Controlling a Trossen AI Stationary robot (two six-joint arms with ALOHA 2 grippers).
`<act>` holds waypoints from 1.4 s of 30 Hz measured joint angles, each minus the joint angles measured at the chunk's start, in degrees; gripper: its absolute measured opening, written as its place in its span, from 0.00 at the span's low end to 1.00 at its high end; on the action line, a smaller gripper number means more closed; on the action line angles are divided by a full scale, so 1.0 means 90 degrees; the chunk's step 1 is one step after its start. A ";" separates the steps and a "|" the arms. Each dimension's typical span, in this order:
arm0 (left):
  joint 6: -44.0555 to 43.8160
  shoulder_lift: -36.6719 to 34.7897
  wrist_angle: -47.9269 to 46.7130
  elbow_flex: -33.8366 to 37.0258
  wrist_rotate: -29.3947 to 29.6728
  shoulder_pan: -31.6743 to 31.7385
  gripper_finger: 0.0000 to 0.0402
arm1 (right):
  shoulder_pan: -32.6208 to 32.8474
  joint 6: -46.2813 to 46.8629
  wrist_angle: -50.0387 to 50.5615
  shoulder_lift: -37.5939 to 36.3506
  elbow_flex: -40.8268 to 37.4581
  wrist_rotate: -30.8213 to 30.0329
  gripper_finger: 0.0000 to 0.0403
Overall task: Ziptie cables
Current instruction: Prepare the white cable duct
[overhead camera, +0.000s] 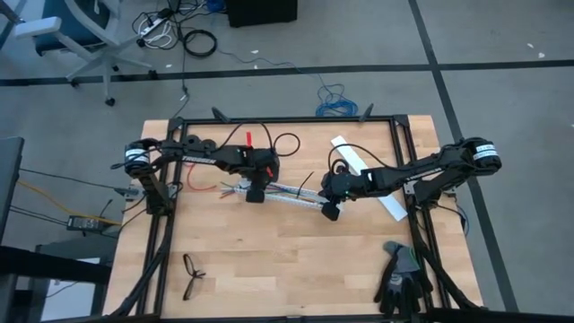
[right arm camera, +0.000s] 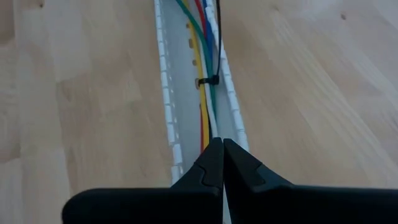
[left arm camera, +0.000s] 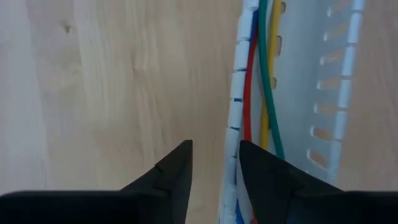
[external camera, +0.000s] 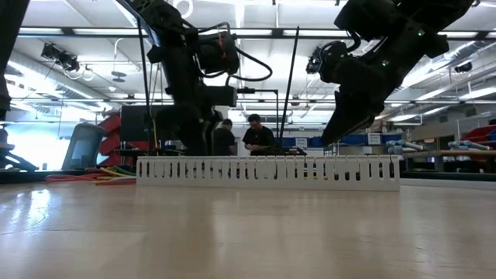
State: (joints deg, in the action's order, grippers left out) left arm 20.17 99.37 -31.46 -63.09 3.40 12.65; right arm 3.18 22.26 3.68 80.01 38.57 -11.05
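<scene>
cables run left-right along the slotted strip; left gripper half open astride the left end, nearer; right gripper clenched, empty.

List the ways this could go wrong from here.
1. The left gripper is open, one finger beside the cables; closing might pinch only the strip's side wall or drag the bundle off the strip.
2. The right gripper, shut, sits over the cables near the ziptie; pulling could lift them out.
</scene>
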 joint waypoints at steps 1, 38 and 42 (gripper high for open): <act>0.0039 0.0000 -0.0007 0.0000 -0.0004 0.0013 0.34 | 0.0000 0.0002 0.0005 0.0000 0.0000 0.0001 0.00; 0.0138 0.0002 -0.0076 -0.0002 0.0012 0.0084 0.03 | -0.0034 0.0077 0.1106 0.1155 0.0739 0.0420 0.00; 0.0137 0.0002 -0.0100 -0.0005 0.0029 0.0082 0.03 | -0.0044 0.0230 0.1563 0.1149 0.0738 0.0612 0.00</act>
State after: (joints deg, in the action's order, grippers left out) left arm 21.40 99.39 -32.36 -63.14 3.66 13.39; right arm 2.79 24.33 17.75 90.35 45.21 -5.54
